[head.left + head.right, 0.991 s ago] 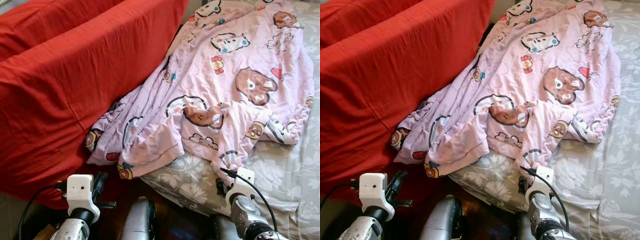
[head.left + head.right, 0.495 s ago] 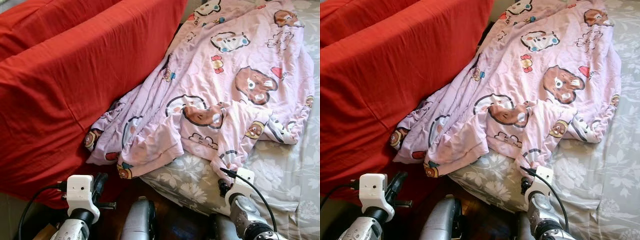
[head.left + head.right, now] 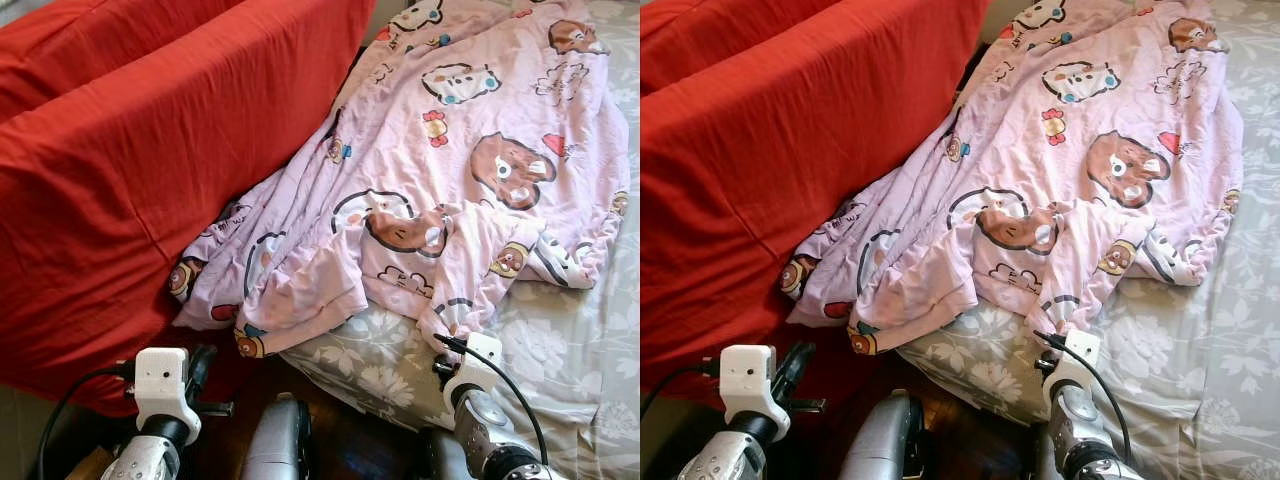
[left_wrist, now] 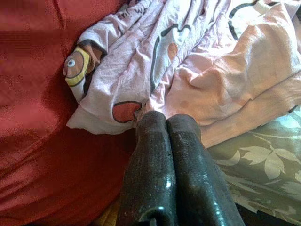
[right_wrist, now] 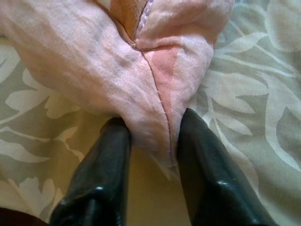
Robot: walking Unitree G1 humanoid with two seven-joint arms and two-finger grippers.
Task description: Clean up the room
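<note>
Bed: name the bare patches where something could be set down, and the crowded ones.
Free: the grey floral sheet along the near right side, bordered by the pink cartoon quilt and the bed's edge. Crowded: the quilt covers the rest, bunching against the red cover. The right gripper straddles the quilt's corner; the left gripper is shut.

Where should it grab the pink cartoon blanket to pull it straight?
Probably the pink blanket corner hanging nearest the robot, approached from the bed's foot: it tapers to a thin fold, and the right gripper jaws already straddle it, open.
</note>
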